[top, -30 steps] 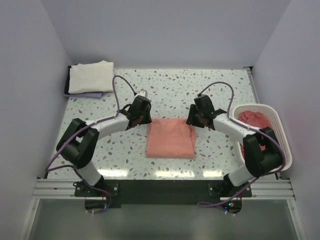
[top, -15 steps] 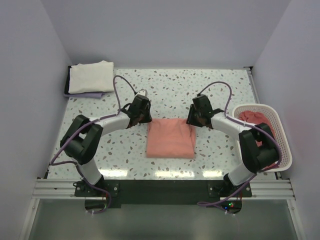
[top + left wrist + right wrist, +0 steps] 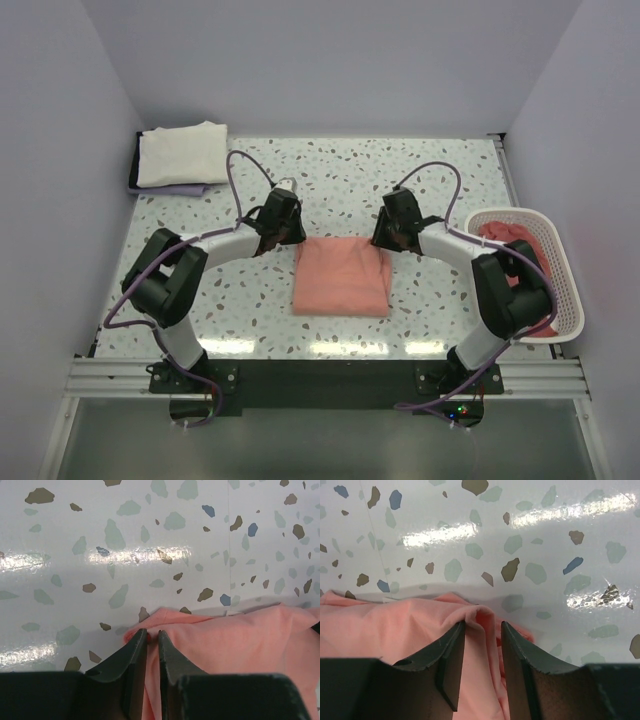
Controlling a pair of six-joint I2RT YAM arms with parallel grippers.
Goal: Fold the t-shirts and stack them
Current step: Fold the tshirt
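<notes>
A salmon-pink t-shirt (image 3: 340, 278) lies folded in a rectangle at the table's middle. My left gripper (image 3: 291, 236) is at its far left corner. In the left wrist view the gripper (image 3: 153, 636) is shut on a thin fold of the pink t-shirt (image 3: 235, 645). My right gripper (image 3: 384, 240) is at the far right corner. In the right wrist view the gripper (image 3: 483, 626) is closing on a raised ridge of the pink t-shirt (image 3: 395, 635) that fills the gap between the jaws. A cream-white t-shirt (image 3: 181, 153) lies folded at the back left.
A white lattice basket (image 3: 565, 290) stands at the right edge and holds darker pink-red t-shirts (image 3: 506, 234). The cream-white shirt rests on a dark purple pad (image 3: 170, 188). Grey walls close in the table on three sides.
Both arms' elbows have swung slightly inward. The grippers have stayed at the shirt's far corners, and the shirt has not moved.
</notes>
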